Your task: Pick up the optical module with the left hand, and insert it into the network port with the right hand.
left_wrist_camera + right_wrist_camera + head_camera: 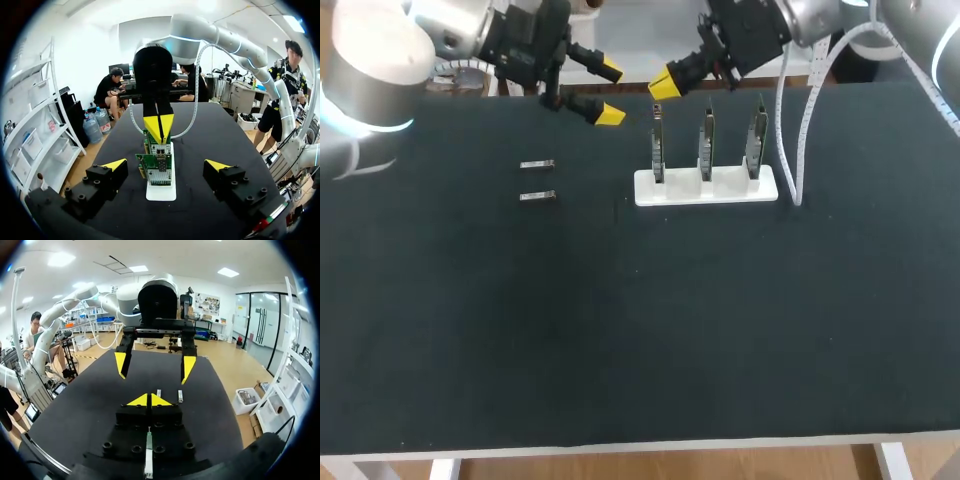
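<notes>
Head view: left end effector (609, 92) released, hanging beyond two optical modules (537, 165) that lie on the desk (620, 330). Judged best to lower square over one module, fingers across its narrow sides. Left wrist view: network port boards (160, 169) upright in white holder (161, 192). Right wrist view: right end effector (149, 400) clenched, nothing seen held. No legible writing.

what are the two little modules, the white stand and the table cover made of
Optical modules: likely bare metal, silvery with bright glints. White stand: probably matte plastic, uniformly white with no shine. Table cover: seems a dark matte mat or cloth; no reflections, weave too fine to tell.
</notes>
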You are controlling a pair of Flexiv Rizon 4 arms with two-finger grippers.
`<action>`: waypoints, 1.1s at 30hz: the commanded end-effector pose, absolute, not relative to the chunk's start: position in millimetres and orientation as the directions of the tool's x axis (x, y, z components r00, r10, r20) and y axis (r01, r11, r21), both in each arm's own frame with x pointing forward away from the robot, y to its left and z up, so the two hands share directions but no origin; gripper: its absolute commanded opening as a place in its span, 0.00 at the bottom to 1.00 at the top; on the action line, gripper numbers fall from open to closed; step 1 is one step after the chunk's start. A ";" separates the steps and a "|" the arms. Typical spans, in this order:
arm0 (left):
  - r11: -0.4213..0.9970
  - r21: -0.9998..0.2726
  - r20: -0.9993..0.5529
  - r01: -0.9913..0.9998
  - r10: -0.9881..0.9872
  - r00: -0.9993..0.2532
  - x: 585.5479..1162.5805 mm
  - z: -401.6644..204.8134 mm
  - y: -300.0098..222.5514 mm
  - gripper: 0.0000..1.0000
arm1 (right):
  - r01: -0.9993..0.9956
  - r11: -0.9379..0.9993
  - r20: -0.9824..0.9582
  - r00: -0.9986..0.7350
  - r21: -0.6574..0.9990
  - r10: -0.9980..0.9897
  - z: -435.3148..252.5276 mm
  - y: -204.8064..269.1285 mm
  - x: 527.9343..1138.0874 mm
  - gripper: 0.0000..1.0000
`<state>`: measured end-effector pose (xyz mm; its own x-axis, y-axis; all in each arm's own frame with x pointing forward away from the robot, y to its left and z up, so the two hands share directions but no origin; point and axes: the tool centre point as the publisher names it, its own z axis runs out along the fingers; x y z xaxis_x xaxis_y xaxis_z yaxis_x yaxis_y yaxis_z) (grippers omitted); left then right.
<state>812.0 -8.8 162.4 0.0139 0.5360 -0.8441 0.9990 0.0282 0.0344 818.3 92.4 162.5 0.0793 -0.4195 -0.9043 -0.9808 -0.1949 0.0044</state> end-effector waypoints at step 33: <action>0.027 0.032 -0.842 0.999 0.540 0.013 812.9 163.1 -9.5 1.00 | -0.951 -0.293 -0.909 0.037 0.095 -0.416 144.0 90.7 826.1 0.00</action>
